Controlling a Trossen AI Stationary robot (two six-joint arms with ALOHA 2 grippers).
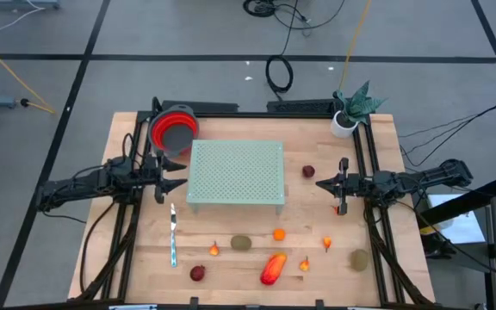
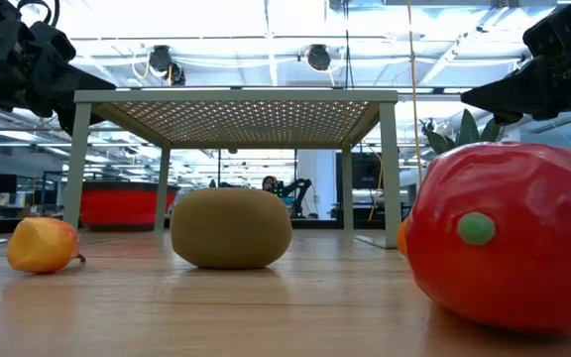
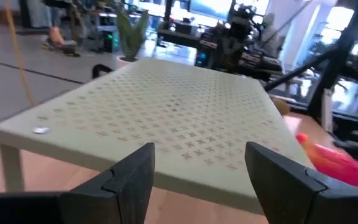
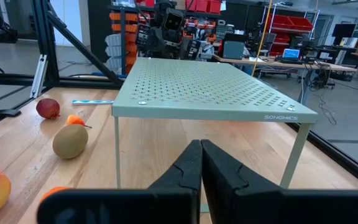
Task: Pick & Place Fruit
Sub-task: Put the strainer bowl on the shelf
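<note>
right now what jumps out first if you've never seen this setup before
A pale green perforated stand sits mid-table, with the left tool open at one end and the right tool shut at the other, both empty. Toy fruit is scattered along the front edge, led by a big red-orange piece, and a red bowl sits at the back left corner.

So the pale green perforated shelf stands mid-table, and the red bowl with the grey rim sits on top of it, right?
Not quite. The pale green perforated shelf does stand mid-table, but the red bowl with the grey rim sits on the wooden table beside the shelf's corner, as the high view shows.
</note>
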